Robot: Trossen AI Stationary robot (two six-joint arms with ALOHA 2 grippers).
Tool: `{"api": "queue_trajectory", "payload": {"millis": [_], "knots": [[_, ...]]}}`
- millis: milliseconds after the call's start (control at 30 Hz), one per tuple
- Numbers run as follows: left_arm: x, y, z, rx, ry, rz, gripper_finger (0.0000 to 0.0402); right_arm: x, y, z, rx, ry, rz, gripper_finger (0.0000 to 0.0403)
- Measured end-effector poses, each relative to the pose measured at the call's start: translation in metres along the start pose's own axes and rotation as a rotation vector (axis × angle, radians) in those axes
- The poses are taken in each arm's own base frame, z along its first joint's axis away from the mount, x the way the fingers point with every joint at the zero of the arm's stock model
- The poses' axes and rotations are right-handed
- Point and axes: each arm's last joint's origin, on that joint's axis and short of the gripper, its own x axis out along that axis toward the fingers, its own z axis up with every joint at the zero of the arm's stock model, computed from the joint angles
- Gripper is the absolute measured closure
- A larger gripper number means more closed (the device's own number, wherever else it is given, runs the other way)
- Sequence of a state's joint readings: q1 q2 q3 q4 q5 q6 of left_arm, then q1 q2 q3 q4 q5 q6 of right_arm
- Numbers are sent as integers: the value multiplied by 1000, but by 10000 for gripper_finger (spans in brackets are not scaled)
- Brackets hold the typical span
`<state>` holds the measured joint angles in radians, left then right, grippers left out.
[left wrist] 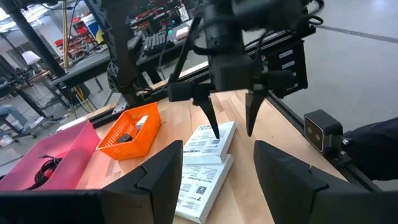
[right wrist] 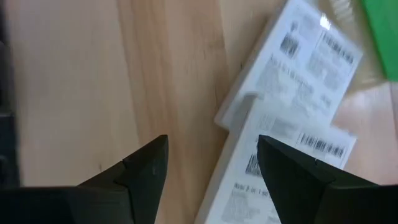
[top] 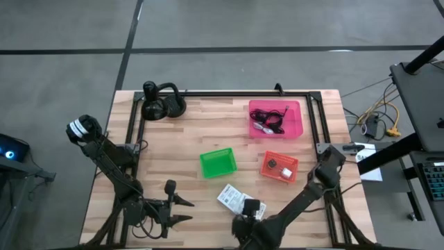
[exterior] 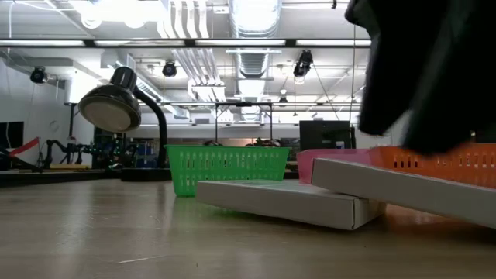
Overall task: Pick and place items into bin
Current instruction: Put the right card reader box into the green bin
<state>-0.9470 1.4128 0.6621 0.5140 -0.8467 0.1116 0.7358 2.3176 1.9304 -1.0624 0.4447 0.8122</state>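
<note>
Two white flat packets with barcode labels lie overlapped near the table's near edge. In the low view, the upper packet rests tilted on the lower packet. My right gripper is open and points down over them; its fingers show in the left wrist view, and the packets fill the right wrist view. My left gripper is open and waits to their left, pointing at them. The pink bin holds black and red cables. My right gripper has one fingertip at the upper packet's near corner, and the other stands beyond the packet's edge over the bare wood. I cannot tell whether it touches the packet.
A green bin stands mid-table and an orange bin with small pieces sits right of it. A black desk lamp stands at the far left. A dark metal frame runs along the table's edges. Bare wood lies between the bins and my left arm.
</note>
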Motion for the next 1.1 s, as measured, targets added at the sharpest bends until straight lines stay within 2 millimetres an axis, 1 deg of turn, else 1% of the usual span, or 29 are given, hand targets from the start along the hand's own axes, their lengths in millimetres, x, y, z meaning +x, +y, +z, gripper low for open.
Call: {"api": "queue_trajectory", "payload": {"millis": [200,433,600,1100], "knots": [[0,0,-1,2,2,0,220,17,8,-7,30,147,-177,170],[0,0,-2,4,4,0,220,28,19,-3,42,169,-221,170],[0,0,-3,6,5,0,220,35,16,-9,39,212,-329,173],[0,0,-3,6,6,0,220,38,15,-10,13,223,-334,180]]}}
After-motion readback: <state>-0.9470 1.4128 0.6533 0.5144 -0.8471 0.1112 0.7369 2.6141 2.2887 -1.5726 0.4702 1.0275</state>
